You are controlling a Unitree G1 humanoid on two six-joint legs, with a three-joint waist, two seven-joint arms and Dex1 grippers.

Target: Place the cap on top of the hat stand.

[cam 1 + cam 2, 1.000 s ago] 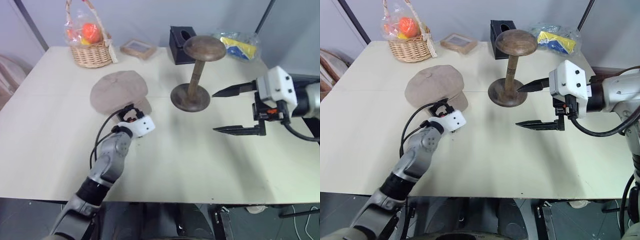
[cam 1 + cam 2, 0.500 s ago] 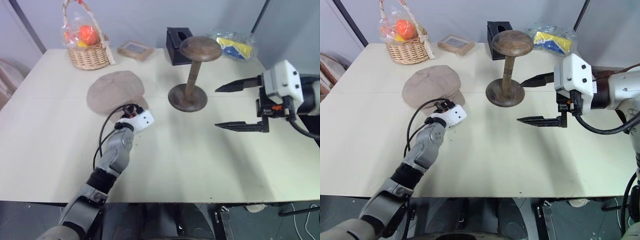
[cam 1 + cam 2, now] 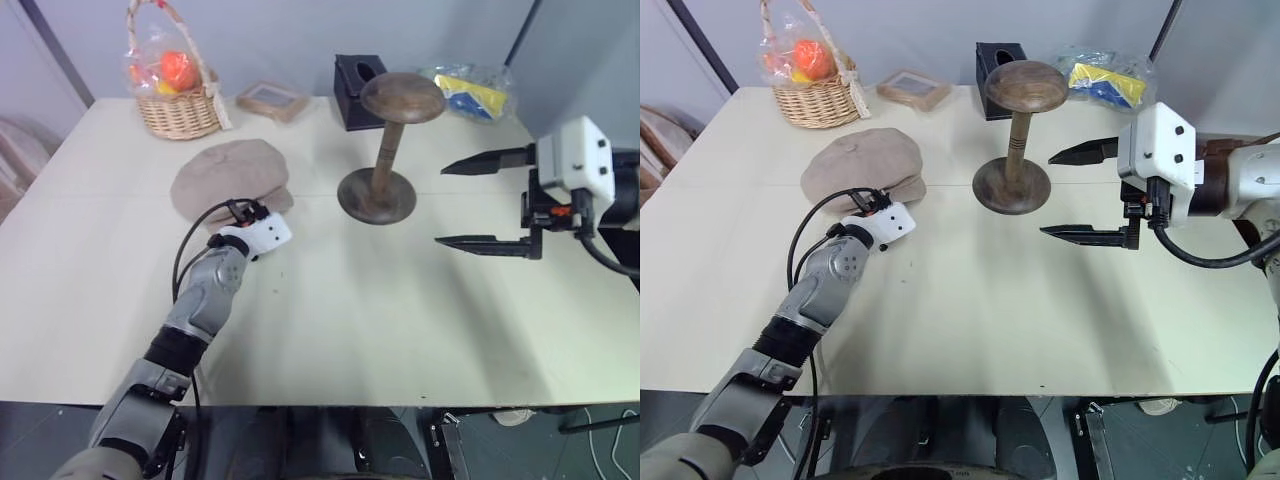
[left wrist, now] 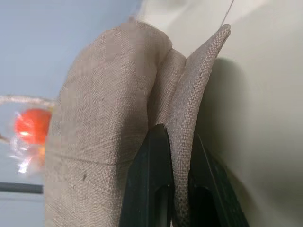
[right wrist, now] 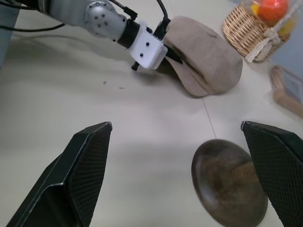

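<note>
A wide cream-coloured table (image 3: 420, 330) takes most of the frame, with a thin seam line across its far half. Behind it, at the top, stands a plain pale blue-grey wall (image 3: 290, 40). Two dark slanted bars (image 3: 55, 55) cross the upper left and upper right corners. At the left edge there is a pale rounded object (image 3: 18, 150), perhaps a chair. Under the near edge the floor is dark.

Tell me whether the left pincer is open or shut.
Shut on the cap's brim. The left pincer has its two black fingers pressed against either side of the brim's fabric edge.
</note>
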